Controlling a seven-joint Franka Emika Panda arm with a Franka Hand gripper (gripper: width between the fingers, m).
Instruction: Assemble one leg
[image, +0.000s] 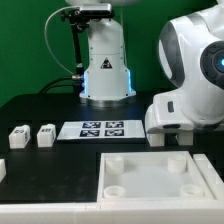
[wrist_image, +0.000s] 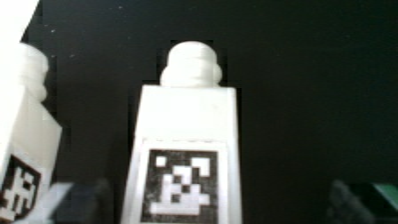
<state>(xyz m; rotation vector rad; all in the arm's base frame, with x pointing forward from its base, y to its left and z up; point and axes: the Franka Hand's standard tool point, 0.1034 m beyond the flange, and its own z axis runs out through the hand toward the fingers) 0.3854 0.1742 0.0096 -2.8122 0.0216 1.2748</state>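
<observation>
Wrist view puts the gripper (wrist_image: 214, 205) nearest the lens: a dark finger (wrist_image: 365, 202) on one side and a blurred grey one on the other stand wide apart. Between them lies the leg (wrist_image: 187, 130), a small white plastic block-shaped post with a rounded peg at its far end. Black table shows between the leg and the dark finger, so the jaws are spread and grasp nothing. The leg's face carries a square black-and-white marker tag (wrist_image: 183, 182), a blocky pattern too blurred to read and with no letters to make out. Just beside it and apart from it lies a second leg (wrist_image: 22, 120) of the same white plastic, slightly tilted, with its own tag cut off by the frame's edge. In the exterior view, the large white square tray (image: 160, 160) with round corner sockets lies nearest on the black table (image: 40, 170). Behind its far rim, the white arm (image: 190, 80) reaches down at the exterior view's right, hiding the ground under its gripper (image: 168, 135). Toward the exterior view's left stand two more small white tagged posts (image: 18, 137) (image: 45, 134), well apart from the gripper. Between them and the arm lies the flat white marker board (image: 97, 128) with four printed tags. Farthest back stands the arm's white base (image: 105, 70).
</observation>
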